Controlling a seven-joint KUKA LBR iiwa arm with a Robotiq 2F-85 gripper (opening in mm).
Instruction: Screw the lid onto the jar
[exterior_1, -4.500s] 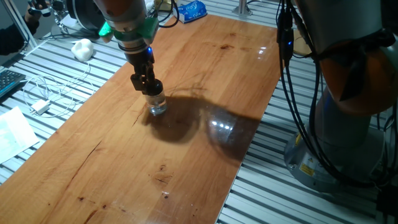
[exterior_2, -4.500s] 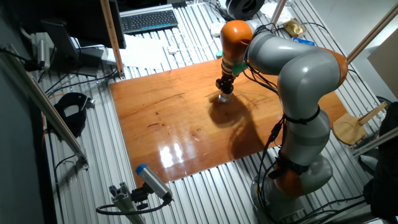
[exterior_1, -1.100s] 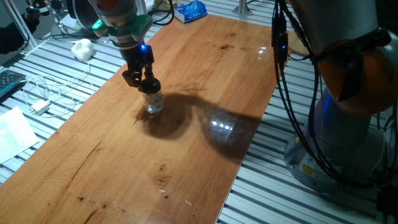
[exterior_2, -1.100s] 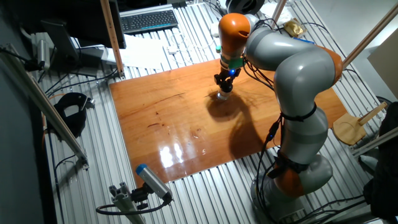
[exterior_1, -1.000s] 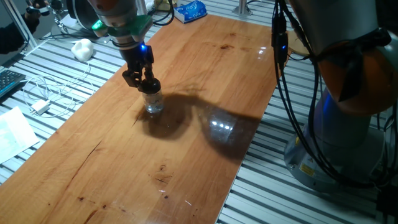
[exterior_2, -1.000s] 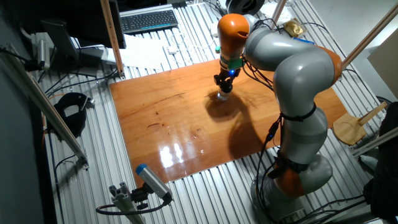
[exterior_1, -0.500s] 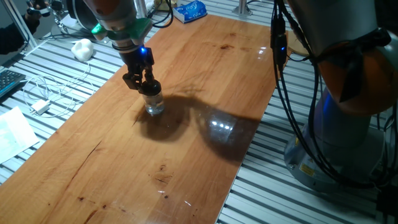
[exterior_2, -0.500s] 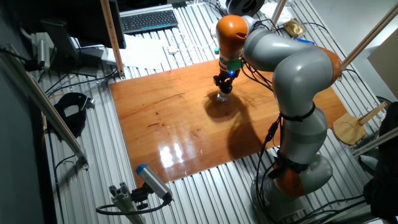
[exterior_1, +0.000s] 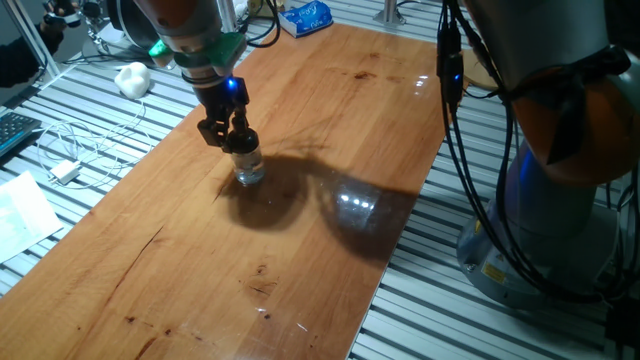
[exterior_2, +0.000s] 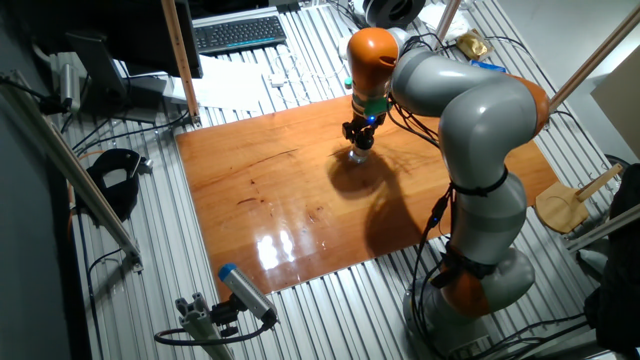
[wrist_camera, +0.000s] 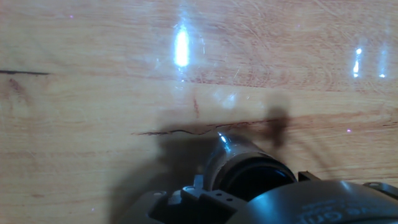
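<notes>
Jar (exterior_1: 249, 168) stands upright on the table (exterior_1: 330, 150) at centre-left of frame, directly beneath my end effector (exterior_1: 233, 137), whose fingers are open around the lid (exterior_1: 241, 144), not gripping it, axes aligned vertically.

**Two table cameras, one on the hand**

One fixed view looks low along the wooden table (exterior_1: 300, 200). The other looks down from high, farther off. The hand view faces straight down, close. All share the jar (exterior_1: 249, 166).
</notes>
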